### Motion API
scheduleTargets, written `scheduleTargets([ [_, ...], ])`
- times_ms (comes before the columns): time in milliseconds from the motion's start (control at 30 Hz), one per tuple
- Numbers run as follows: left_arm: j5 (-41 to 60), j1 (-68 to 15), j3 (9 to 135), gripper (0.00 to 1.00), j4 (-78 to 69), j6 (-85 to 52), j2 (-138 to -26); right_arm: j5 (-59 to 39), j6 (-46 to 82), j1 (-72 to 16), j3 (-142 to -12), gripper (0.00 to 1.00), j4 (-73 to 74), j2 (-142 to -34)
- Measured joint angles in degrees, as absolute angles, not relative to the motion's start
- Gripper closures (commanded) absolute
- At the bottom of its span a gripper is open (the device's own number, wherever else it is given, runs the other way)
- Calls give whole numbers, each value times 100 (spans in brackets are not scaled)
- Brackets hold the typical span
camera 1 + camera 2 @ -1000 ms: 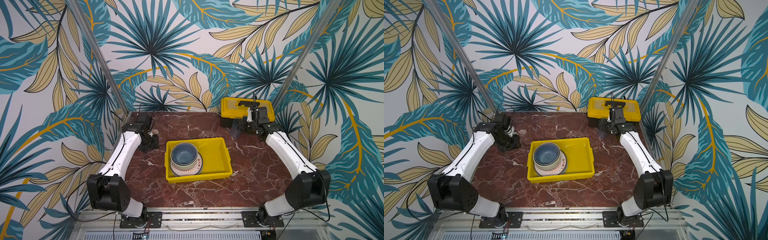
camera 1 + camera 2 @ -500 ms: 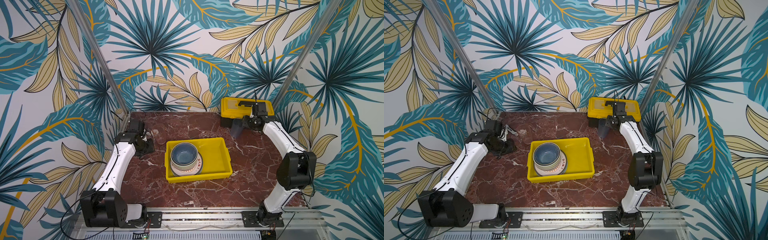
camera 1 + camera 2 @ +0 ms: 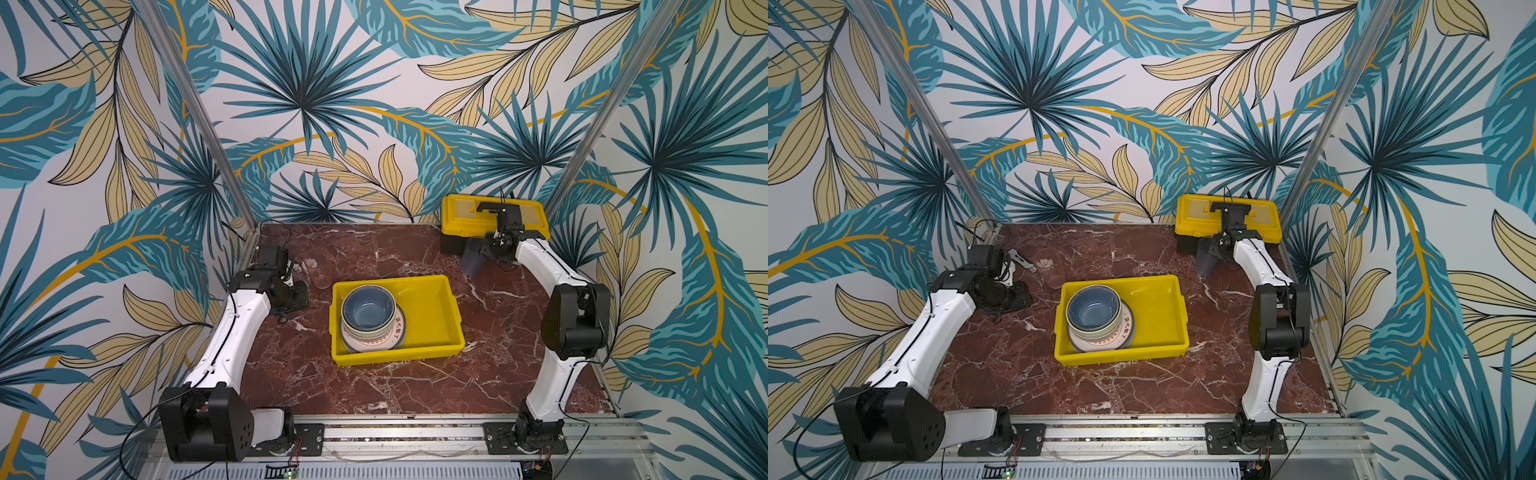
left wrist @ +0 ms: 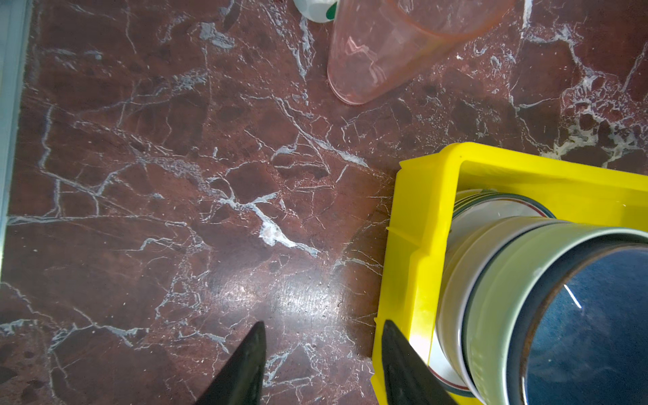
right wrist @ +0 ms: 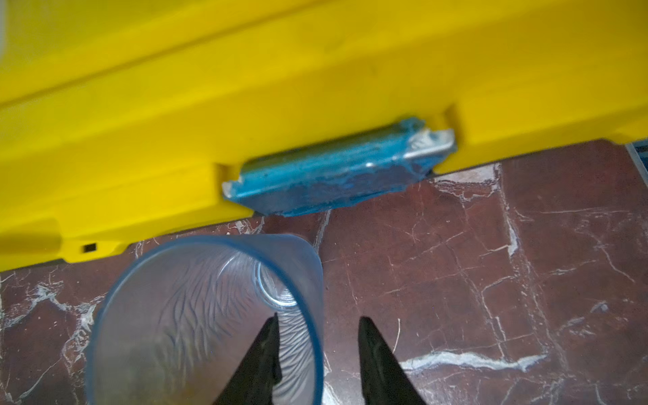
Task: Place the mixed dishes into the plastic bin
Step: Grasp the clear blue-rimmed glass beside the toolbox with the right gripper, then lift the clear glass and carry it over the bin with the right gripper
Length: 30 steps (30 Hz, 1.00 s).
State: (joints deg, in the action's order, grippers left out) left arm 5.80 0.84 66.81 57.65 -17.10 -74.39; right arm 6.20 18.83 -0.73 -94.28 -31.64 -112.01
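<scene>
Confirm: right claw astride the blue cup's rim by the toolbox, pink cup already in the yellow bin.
No: both top views show the pink cup on the table, outside the yellow bin. The right claw is astride the rim of the blue cup by the toolbox.

right gripper [image 5: 319, 317] narrowed, left arm [image 3: 241, 328] drawn back

Two tumblers [image 3: 318, 268] [image 3: 472, 261], one yellow bin [image 3: 428, 320], one toolbox [image 3: 461, 212], one dish stack [image 3: 370, 320].

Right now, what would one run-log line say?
right gripper: open, astride wall of translucent blue plastic tumbler | left gripper: open, empty | yellow plastic bin: stacked dishes
</scene>
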Motion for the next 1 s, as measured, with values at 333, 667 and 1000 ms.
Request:
scheduleTargets([
  [333,580,86,6681,46,5763,-1686,-7380,475,1900,-73,-9454,83,-3173,-11275],
  [667,578,86,6681,46,5763,-1684,-7380,292,1903,-67,-9349,98,-3148,-11238],
  [1000,556,86,6681,46,5763,-1686,-7380,119,1824,-60,-9190,100,-3332,-11028],
])
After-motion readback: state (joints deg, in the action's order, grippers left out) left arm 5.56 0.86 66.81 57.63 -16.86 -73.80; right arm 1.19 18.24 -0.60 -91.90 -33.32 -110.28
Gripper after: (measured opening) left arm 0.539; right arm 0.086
